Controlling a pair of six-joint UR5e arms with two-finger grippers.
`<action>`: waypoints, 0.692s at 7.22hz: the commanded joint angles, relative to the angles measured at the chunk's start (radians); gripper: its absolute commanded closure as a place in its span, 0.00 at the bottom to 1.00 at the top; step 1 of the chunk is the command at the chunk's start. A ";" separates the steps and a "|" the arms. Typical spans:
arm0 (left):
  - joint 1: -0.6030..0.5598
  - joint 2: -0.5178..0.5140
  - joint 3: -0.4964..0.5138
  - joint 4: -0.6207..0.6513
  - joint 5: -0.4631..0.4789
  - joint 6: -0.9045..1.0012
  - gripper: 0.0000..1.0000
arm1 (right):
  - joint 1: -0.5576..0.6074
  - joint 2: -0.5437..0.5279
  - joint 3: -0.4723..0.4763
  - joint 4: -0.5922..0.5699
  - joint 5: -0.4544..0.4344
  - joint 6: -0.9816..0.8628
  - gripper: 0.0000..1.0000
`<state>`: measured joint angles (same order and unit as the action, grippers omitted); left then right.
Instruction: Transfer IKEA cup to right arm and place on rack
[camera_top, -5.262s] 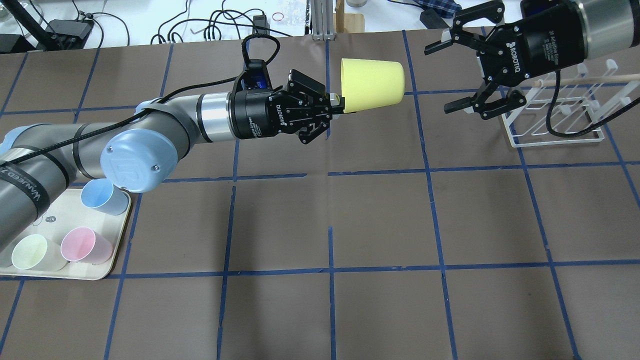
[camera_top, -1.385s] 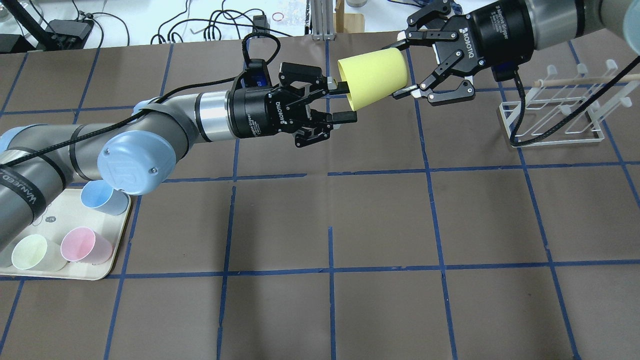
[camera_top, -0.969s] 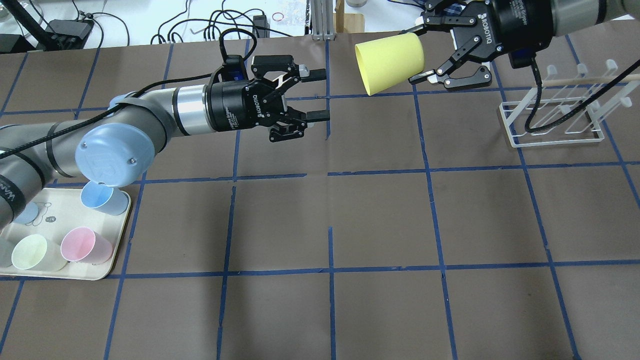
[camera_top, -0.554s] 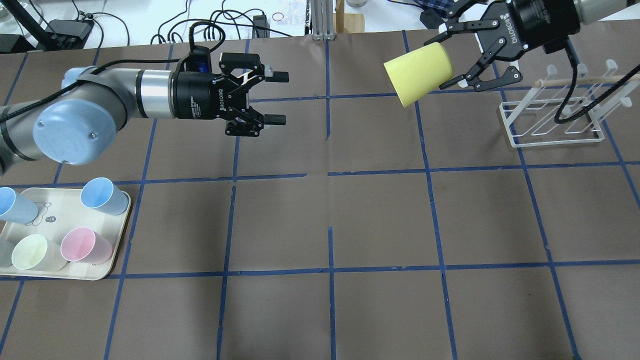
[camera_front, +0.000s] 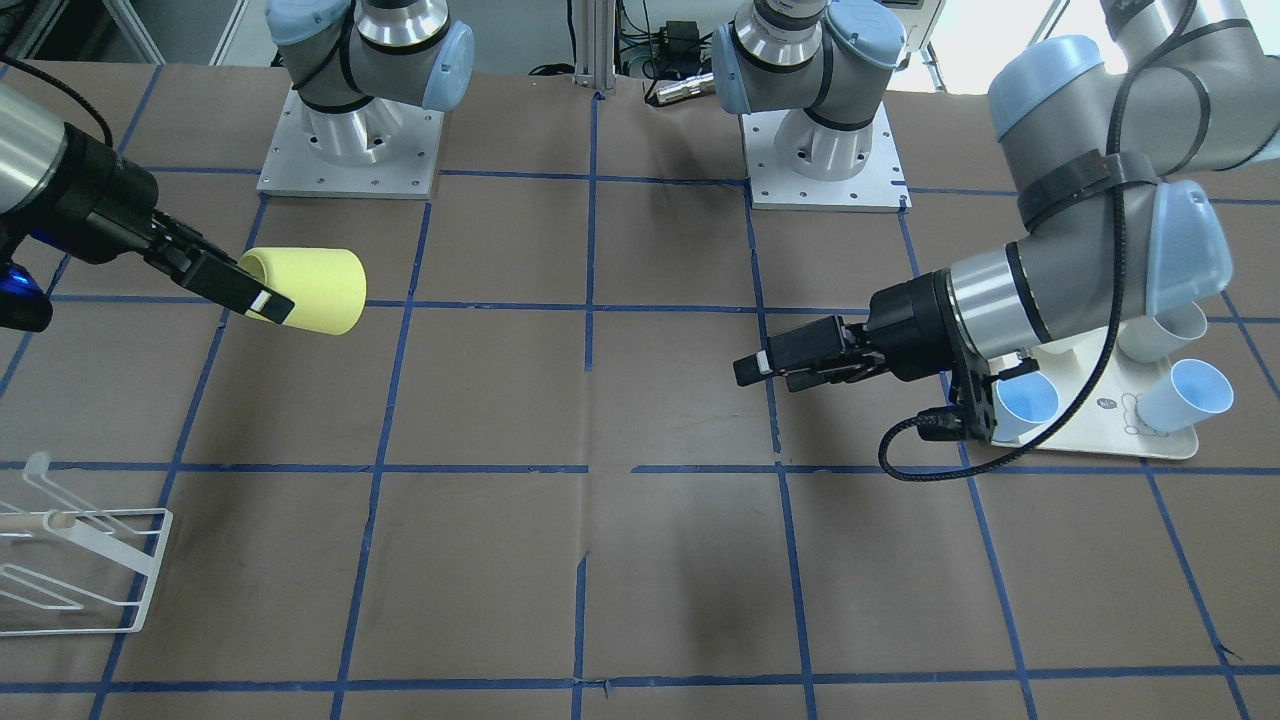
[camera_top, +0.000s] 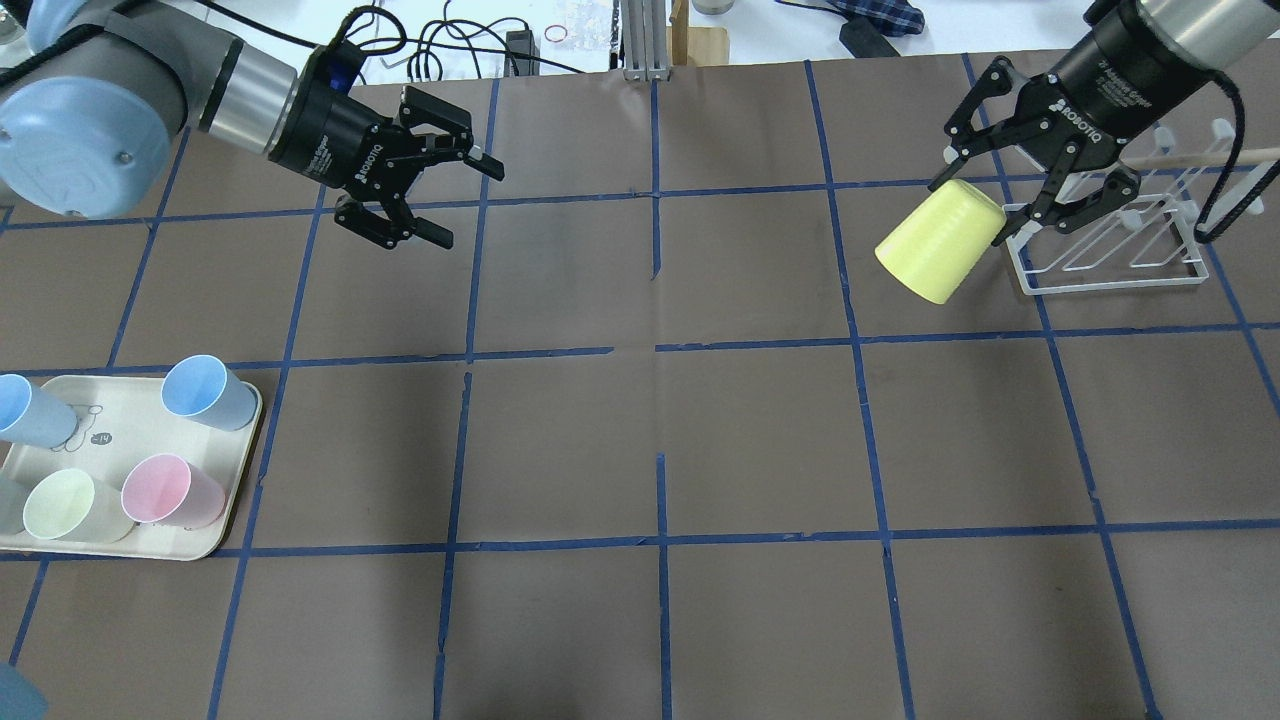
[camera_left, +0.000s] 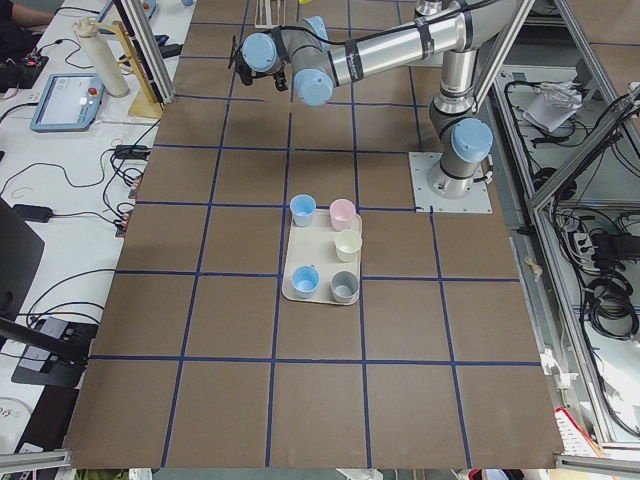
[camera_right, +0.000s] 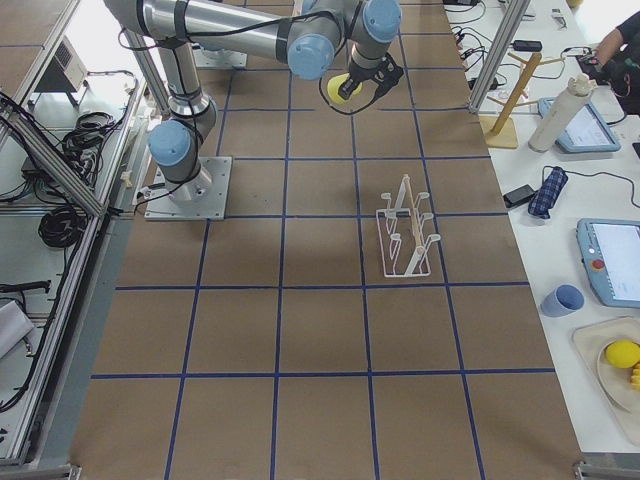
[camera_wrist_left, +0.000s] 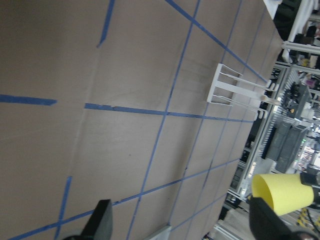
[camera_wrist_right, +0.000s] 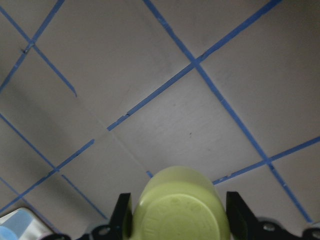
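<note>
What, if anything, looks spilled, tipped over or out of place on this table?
Nothing stands out. The cup hangs tilted in the right gripper, clear of the table, as a carried cup would. The rack stands upright, the other cups stand upright on the tray, and the left gripper is open and empty.

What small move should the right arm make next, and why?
Probably swing the cup over the rack and turn its mouth down. The right gripper is shut on the cup's base end, the cup hangs in the air beside the rack, and the left gripper is open and well away, so only placing remains.
</note>
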<state>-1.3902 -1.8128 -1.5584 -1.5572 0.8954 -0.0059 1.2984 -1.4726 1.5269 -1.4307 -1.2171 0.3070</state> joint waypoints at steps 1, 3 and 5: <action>-0.047 -0.013 0.171 -0.012 0.320 -0.020 0.00 | -0.005 0.044 0.001 -0.138 -0.215 -0.186 0.72; -0.184 0.024 0.221 -0.008 0.628 -0.020 0.00 | -0.010 0.051 0.001 -0.253 -0.268 -0.396 0.73; -0.236 0.131 0.186 -0.093 0.715 -0.011 0.00 | -0.078 0.081 0.002 -0.376 -0.341 -0.587 0.74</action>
<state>-1.5954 -1.7491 -1.3560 -1.5977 1.5566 -0.0238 1.2612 -1.4085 1.5288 -1.7370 -1.5191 -0.1590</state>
